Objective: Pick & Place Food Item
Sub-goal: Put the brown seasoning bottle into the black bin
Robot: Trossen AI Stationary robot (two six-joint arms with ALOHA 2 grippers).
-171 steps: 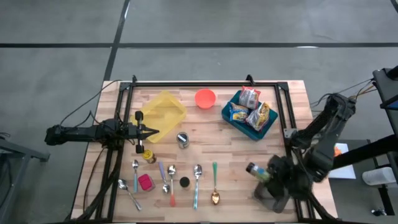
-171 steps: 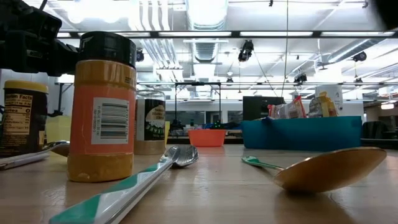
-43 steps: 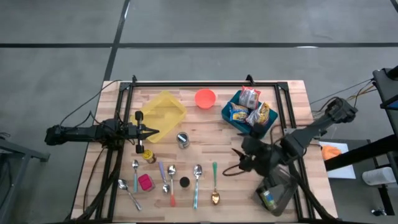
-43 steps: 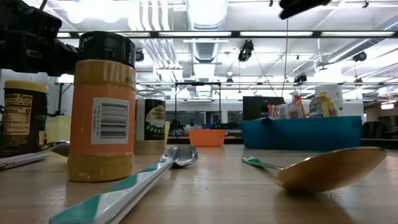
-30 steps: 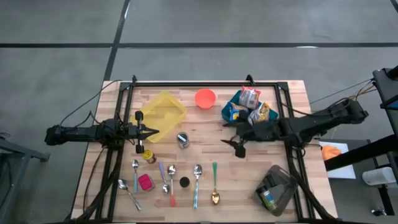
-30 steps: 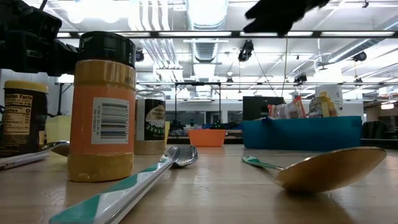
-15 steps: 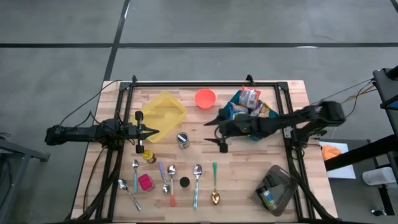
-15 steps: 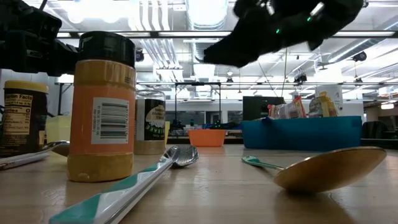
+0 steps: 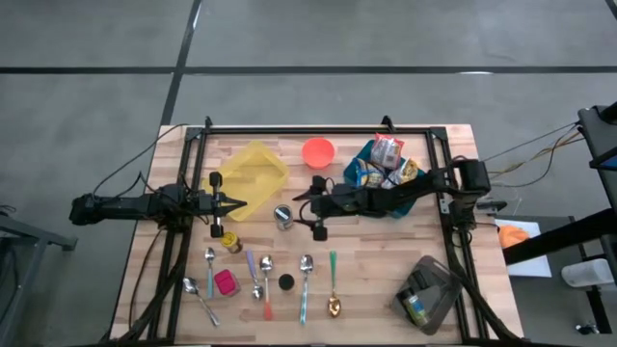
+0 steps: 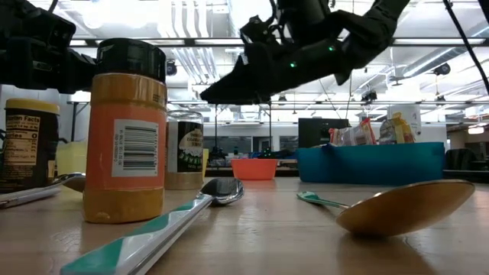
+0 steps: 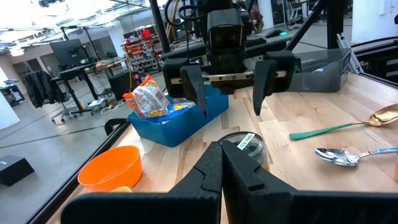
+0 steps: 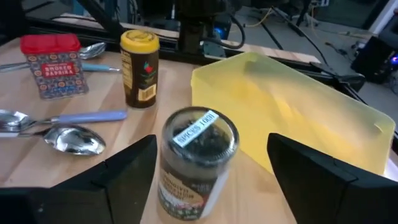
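Note:
A clear spice jar (image 9: 282,217) with a dark printed lid stands upright on the wooden table, just near of a yellow tub (image 9: 254,173). My right gripper (image 9: 307,214) reaches in from the table's right, open and a little above the table. Its fingers stand just right of the jar without touching it. The right wrist view has the jar (image 12: 199,155) straight ahead between the two fingers. My left gripper (image 9: 241,204) waits shut at the table's left. The left wrist view shows the right gripper (image 11: 229,93) behind the jar (image 11: 245,144).
Behind the right arm stands a blue bin (image 9: 386,188) of snack packets, with an orange bowl (image 9: 318,152) to its left. A brown bottle (image 9: 229,241), a red tin (image 9: 225,282) and several spoons (image 9: 307,270) lie toward the near edge. A dark tray (image 9: 424,294) sits near right.
My right gripper has swept toward the table's left edge and come down, from near the dark tray to just right of the spice jar. It has stayed open. Nothing on the table has moved.

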